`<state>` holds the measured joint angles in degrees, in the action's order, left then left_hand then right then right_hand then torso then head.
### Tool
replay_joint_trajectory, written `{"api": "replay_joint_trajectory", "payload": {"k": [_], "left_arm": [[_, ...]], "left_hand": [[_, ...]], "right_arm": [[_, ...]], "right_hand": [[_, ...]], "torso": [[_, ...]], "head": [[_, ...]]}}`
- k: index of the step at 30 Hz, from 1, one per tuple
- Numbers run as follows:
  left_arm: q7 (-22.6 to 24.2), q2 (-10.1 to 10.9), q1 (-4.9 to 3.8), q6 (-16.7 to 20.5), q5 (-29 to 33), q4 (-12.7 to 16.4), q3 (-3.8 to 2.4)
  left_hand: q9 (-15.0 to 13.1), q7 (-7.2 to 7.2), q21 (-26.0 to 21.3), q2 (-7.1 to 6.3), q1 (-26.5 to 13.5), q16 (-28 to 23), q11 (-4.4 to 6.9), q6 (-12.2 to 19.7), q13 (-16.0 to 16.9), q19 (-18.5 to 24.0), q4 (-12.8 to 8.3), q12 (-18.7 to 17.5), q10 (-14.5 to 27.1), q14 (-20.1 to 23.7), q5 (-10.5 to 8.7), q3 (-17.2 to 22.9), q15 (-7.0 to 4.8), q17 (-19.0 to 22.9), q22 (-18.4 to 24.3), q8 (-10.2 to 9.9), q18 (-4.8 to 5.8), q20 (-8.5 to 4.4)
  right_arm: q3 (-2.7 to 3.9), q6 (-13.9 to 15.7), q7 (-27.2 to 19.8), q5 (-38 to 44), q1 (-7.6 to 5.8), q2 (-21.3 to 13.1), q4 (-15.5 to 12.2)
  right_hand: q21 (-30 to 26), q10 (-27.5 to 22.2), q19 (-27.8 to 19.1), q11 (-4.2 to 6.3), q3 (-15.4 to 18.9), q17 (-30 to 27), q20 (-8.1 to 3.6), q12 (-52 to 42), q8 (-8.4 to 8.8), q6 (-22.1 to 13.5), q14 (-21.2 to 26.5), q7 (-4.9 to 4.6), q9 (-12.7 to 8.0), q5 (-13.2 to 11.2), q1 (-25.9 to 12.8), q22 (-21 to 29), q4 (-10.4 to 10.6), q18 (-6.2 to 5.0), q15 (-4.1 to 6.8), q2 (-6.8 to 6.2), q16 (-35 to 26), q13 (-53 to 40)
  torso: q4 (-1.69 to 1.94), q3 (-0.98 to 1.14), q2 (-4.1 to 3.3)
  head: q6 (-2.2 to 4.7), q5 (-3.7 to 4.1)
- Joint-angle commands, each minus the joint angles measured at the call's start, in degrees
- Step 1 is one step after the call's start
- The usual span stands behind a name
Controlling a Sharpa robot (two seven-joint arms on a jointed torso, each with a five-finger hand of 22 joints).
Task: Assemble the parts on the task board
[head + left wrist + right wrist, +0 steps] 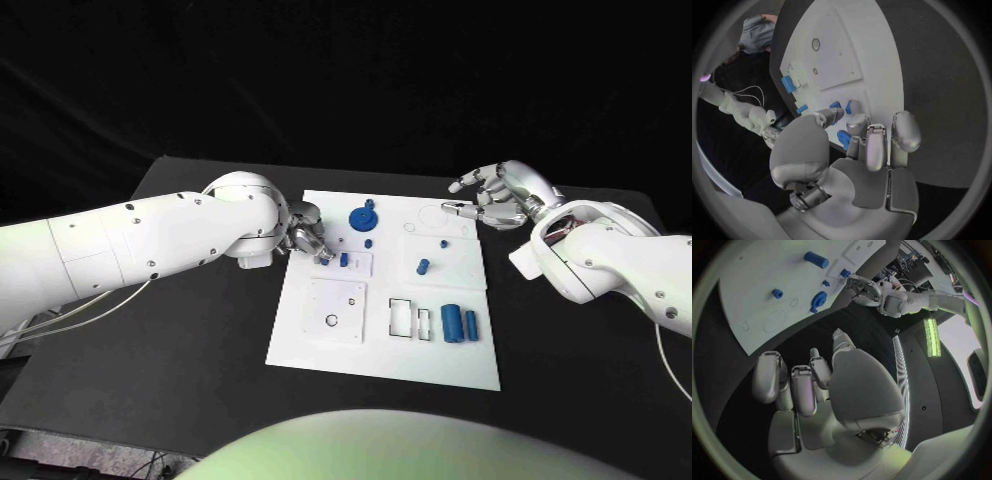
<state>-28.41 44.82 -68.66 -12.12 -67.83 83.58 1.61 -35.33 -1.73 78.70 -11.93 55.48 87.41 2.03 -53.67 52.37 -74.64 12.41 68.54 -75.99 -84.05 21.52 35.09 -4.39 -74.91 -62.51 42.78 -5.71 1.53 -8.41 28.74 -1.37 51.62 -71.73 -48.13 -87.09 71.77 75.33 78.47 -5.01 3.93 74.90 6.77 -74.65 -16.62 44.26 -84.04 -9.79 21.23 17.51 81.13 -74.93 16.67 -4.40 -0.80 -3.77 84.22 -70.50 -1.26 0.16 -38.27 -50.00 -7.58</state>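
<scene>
Nearest on the task board (pixel 378 362): two blue cylinders (pixel 460 323) lying side by side, right of a rectangular cutout. Mid-board, a small blue peg (pixel 423 266). Left hand (pixel 306 238) at the board's left edge, fingertips by a blue part (pixel 346 259); can't tell if gripping. Far end: a blue disc piece (pixel 364 216). Right hand (pixel 492 198) hovers off the far right corner, fingers spread, holding nothing.
</scene>
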Motion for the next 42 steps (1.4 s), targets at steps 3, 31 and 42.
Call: {"api": "replay_joint_trajectory", "payload": {"k": [3, 31, 42], "left_arm": [[0.21, -0.04, 0.01, -0.4, 0.52, -0.07, -0.01], [18.97, -0.81, -1.05, 22.46, 8.81, -0.15, -2.99], [30.49, -6.25, -0.87, 24.74, -3.86, -4.8, -0.34]], "left_hand": [[0.12, -0.22, -0.39, 0.14, 0.21, 0.16, -0.09, -0.42, 0.1, -0.29, 0.56, -0.36, -0.24, -4.56, -0.4, -1.21, -0.45, -9.66, -0.01, -0.32, 0.25, 0.08], [2.64, -6.26, -19.85, -1.61, 19.37, -14.7, -5.44, 12.16, -21.58, 18.32, -0.87, -16.24, 20.99, 8.54, 0.15, -9.78, 4.08, 16.18, 29.2, -3.73, -4.77, 3.96], [12.79, -8.45, -22.52, -3.36, 25.95, -24.71, -8.34, 13.38, -36.56, 22.36, -6.0, -33.8, 26.25, 21.86, -0.27, -5.98, 6.63, 34.29, 30.09, -13.98, -4.79, 6.2]], "right_arm": [[0.01, -0.27, -0.22, 0.54, 0.04, 0.01, -0.02], [0.01, 0.52, -0.61, 0.54, 0.05, 0.35, 0.21], [0.01, 1.11, -1.07, 0.43, 0.05, 0.52, 0.28]], "right_hand": [[-0.13, -0.35, 0.12, 0.05, 0.35, 1.38, -0.15, 0.02, -0.24, -0.47, -2.75, -0.11, -0.06, 0.36, -0.47, -1.04, -0.12, -0.45, 0.21, 0.06, -0.33, -0.02], [-0.62, -0.58, -0.15, 0.05, 0.42, 0.91, -0.15, 0.24, -0.31, -0.51, -2.65, -0.11, -0.11, 0.34, -0.6, -0.69, -0.08, -0.57, 0.21, 0.09, -0.56, 0.29], [-2.11, -1.6, -1.04, 0.06, 0.32, -0.83, -0.16, 1.26, -0.38, -0.56, -2.18, -0.11, -0.16, 0.63, -0.39, 0.39, -0.16, -0.93, 0.22, 0.13, -1.43, 1.51]], "torso": [[0.02, 0.0, 0.02], [-0.07, -0.03, -0.05], [-0.08, 0.0, -0.06]], "head": [[0.0, -0.03], [0.0, 0.97], [0.0, 1.65]]}}
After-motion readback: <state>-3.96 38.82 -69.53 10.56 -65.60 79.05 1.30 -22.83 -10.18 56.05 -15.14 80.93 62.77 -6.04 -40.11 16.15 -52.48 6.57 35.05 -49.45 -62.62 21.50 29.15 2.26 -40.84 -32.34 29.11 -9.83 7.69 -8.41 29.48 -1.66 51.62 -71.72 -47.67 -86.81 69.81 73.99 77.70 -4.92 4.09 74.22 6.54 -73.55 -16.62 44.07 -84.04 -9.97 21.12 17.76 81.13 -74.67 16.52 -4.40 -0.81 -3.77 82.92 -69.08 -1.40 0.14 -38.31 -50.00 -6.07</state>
